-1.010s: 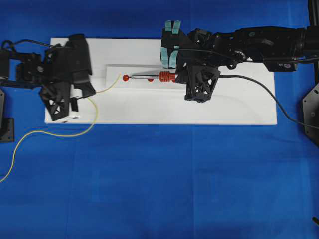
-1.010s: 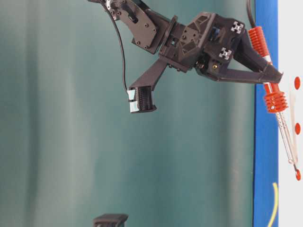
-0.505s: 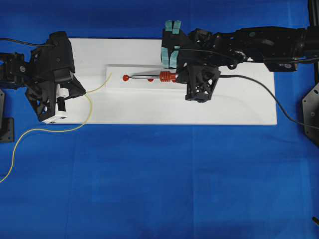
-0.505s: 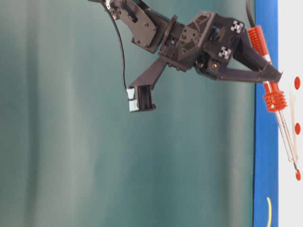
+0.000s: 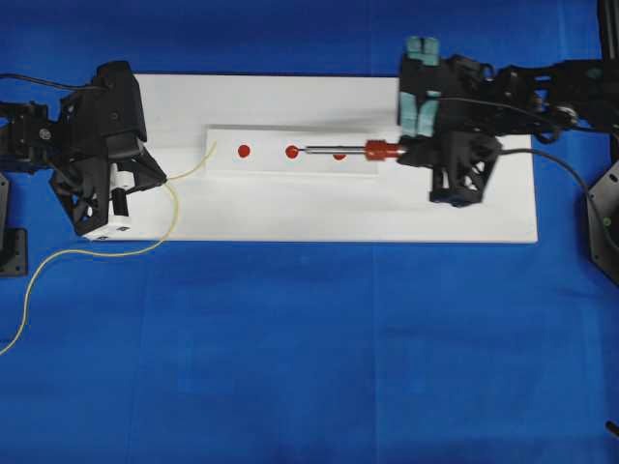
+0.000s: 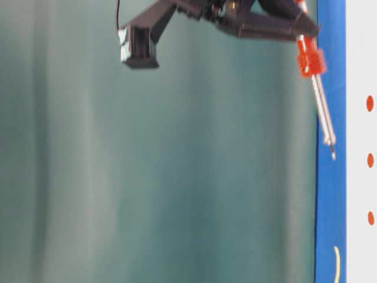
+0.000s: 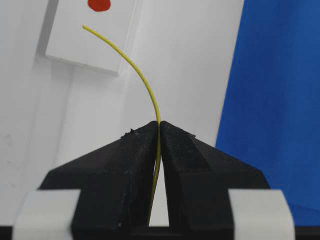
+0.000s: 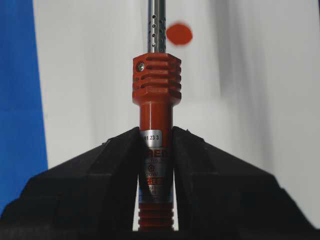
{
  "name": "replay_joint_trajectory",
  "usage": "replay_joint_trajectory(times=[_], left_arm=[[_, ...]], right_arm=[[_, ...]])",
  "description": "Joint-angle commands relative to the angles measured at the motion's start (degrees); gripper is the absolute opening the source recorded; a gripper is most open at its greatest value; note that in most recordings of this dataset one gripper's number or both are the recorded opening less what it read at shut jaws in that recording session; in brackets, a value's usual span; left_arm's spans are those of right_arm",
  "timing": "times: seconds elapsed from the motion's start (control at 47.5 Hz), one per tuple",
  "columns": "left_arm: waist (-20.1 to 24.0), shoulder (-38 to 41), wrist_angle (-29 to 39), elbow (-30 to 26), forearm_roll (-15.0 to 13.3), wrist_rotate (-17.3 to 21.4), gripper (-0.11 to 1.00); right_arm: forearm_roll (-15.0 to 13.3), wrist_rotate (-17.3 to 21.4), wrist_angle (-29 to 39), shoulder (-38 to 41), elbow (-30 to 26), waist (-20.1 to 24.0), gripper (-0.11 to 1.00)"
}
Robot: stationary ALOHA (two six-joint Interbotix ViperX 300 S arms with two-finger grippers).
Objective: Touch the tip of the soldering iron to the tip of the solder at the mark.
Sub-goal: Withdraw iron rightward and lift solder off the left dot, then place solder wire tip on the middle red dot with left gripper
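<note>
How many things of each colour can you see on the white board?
Red dots: 3
Red soldering iron: 1
Yellow solder wire: 1
Black claws: 2, the left claw and the right claw
Total: 7

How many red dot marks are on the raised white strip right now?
3, in a row along the raised white strip: left red dot near the thin yellow solder wire, middle dot, right dot partly under the soldering iron's silver shaft. None seems hidden.
</note>
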Motion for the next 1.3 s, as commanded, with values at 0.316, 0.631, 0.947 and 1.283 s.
replay_joint_trajectory(times=[0.316,0.631,0.947,1.283], left_arm=[[-1.85,5.71,-0.35,-6.42,0.09,0.0,0.03],[-2.81,14.5,0.35,-13.8,0.18,0.18,0.03],[-1.14,20.3,-0.09,-17.93,0.18,0.88,0.03],[-1.05,22.5,-2.46,-18.28,0.18,0.88,0.03]], right_arm=[[-1.41,1.05,-0.7,-1.41,-0.09,-0.26,0.06],[-1.41,1.14,-0.7,-0.97,-0.09,-0.35,0.06],[-1.41,1.14,-1.14,0.44,-0.18,-0.35,0.06],[-1.49,1.14,-1.67,0.7,0.18,-0.35,0.06]])
